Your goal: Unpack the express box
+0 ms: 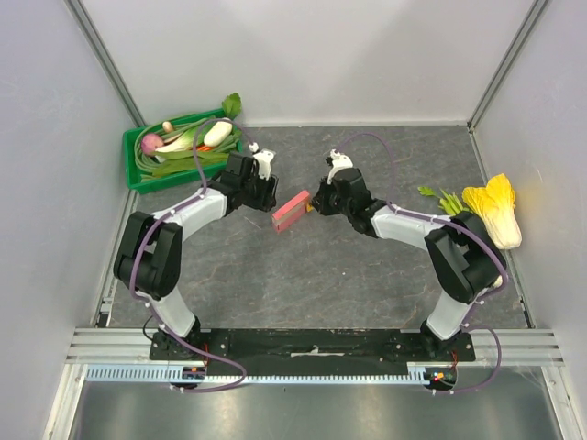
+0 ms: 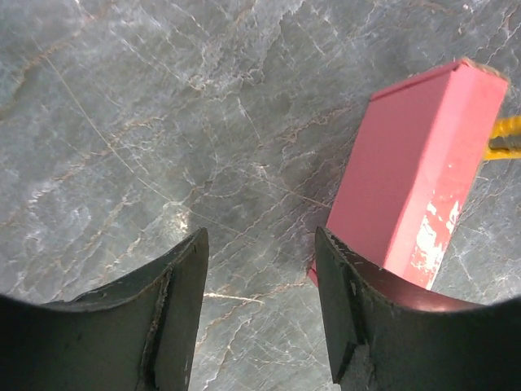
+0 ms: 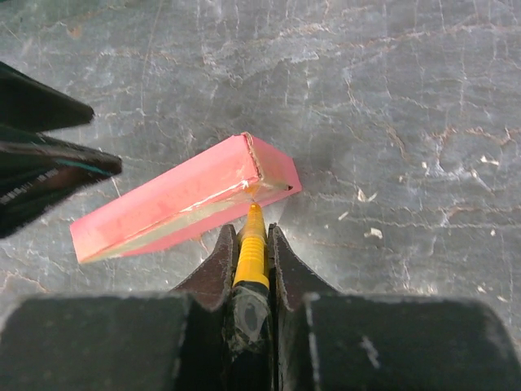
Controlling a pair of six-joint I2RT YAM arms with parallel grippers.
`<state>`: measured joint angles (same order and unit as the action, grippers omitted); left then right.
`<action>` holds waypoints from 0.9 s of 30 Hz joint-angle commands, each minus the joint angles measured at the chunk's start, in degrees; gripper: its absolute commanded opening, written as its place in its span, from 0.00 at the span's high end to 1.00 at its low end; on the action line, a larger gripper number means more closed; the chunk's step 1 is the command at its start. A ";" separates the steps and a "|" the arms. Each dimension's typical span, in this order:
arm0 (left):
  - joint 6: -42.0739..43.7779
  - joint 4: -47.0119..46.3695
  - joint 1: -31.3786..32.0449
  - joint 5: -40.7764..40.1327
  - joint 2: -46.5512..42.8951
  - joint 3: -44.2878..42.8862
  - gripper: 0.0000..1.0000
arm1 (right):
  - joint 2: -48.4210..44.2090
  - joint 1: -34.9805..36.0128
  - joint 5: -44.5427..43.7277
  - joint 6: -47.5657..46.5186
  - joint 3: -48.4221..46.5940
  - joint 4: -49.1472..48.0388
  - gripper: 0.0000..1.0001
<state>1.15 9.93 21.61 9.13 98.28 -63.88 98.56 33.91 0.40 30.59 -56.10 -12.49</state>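
While aslant, express box (image 1: pixel 291 212) against tool (image 3: pixel 252 252)

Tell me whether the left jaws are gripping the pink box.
No, the pink box lies beside the left jaws, with only bare table between them.

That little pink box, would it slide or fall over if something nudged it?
The box looks thin and seems tilted up on an edge, so a nudge would probably tip it. Its faces look straight, so likely stiff. The yellow stick points at one corner; a push there may swivel it.
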 commanded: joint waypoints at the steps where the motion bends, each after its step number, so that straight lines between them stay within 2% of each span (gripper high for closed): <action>1: -4.05 1.66 0.02 3.51 2.70 -1.16 0.40 | 2.06 0.01 1.44 1.14 -4.63 -3.59 1.00; 6: -4.58 -0.35 -0.16 6.51 2.71 0.95 0.40 | 4.18 0.01 3.37 0.61 -8.41 -3.33 1.00; 11: -5.80 -2.89 -0.86 14.85 2.71 2.35 0.41 | 7.51 0.02 6.71 1.14 -12.01 -2.80 1.00; 15: -6.95 -4.48 -1.30 18.47 2.62 2.53 0.43 | 10.06 0.54 8.47 1.49 -14.82 -2.45 1.00; 23: -6.33 -4.40 -3.06 15.57 0.60 2.88 0.48 | 10.51 1.33 8.30 1.84 -16.93 -0.35 1.00; 27: -5.02 -5.36 -3.50 11.01 -4.83 3.93 0.48 | 9.11 1.33 6.46 2.63 -20.36 3.69 1.00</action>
<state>-3.86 7.94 18.85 23.64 99.94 -60.62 109.47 35.03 8.05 31.99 -70.83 -11.05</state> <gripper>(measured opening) 0.520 0.146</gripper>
